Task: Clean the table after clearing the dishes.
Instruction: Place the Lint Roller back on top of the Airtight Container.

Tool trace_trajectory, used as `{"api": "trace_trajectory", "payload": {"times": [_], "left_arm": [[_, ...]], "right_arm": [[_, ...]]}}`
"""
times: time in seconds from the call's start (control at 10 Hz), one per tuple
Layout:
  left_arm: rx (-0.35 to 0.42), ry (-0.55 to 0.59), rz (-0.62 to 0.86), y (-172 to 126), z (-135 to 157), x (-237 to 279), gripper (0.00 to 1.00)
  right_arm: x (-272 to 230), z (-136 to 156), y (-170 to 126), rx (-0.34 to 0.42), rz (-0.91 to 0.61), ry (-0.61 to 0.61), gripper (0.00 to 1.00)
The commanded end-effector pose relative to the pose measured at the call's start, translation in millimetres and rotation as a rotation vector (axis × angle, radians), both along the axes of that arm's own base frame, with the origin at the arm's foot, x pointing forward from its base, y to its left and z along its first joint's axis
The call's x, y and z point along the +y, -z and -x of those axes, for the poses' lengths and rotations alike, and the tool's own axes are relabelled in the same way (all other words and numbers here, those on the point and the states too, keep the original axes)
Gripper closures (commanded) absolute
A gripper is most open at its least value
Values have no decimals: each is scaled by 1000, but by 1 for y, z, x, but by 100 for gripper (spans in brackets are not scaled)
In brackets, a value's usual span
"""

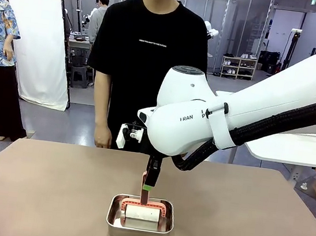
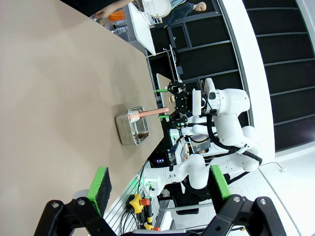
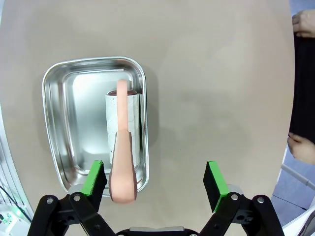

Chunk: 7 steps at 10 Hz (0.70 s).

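Currently at the tool put-down step, by the look of it: bare table (image 1: 31,194) top around the steel pan (image 1: 114,220), wiping already done.

Left of the pan: left gripper (image 2: 160,183) well apart from it, off the table edge, fingers spread wide, holding nothing.

At the pan, which sits mid-table near the robot's edge: lint roller (image 1: 142,215) lying inside, white roll with its long axis across the pan, parallel to the near table edge. Pink handle (image 1: 145,189) rising almost straight up out of the pan, free end pointing up into the right gripper (image 1: 151,175).

Right of the pan: right arm reaching in, gripper directly above the pan, fingers fully apart, gripping nothing. From the right wrist view, handle (image 3: 123,162) between the green pads (image 3: 96,177) but hard over to one side; contact with that pad cannot tell.

Next move, probably: raise the open right gripper up and away from the pan, leaving the roller in it.

Beyond the pan: person's hand (image 1: 103,137) at the far edge, idle.
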<state>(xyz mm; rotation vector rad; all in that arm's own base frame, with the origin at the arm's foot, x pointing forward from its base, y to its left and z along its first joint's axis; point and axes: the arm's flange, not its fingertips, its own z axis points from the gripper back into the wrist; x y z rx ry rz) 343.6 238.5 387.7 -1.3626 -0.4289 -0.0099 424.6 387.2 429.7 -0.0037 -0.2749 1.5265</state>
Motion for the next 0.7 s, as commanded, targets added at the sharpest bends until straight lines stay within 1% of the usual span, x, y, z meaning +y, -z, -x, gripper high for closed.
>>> {"api": "trace_trajectory", "payload": {"times": [0.0,0.1,0.2,0.3,0.4,0.5,0.6], "left_arm": [[-8,-8,1,-3,4,0,0],[-8,-8,1,-3,4,0,0],[-8,-8,1,-3,4,0,0],[-8,-8,1,-3,4,0,0],[-8,-8,1,-3,4,0,0],[-8,-8,1,-3,4,0,0],[-8,-8,1,-3,4,0,0]], "right_arm": [[-1,3,2,-10,-9,-1,0],[0,0,0,0,0,0,3],[-4,-10,-23,100,-87,59,0],[-13,-20,-47,179,-172,102,0],[-25,-31,-68,217,-250,152,0],[-43,-40,-85,293,-313,208,0],[-69,-50,-97,428,-401,292,0]]}}
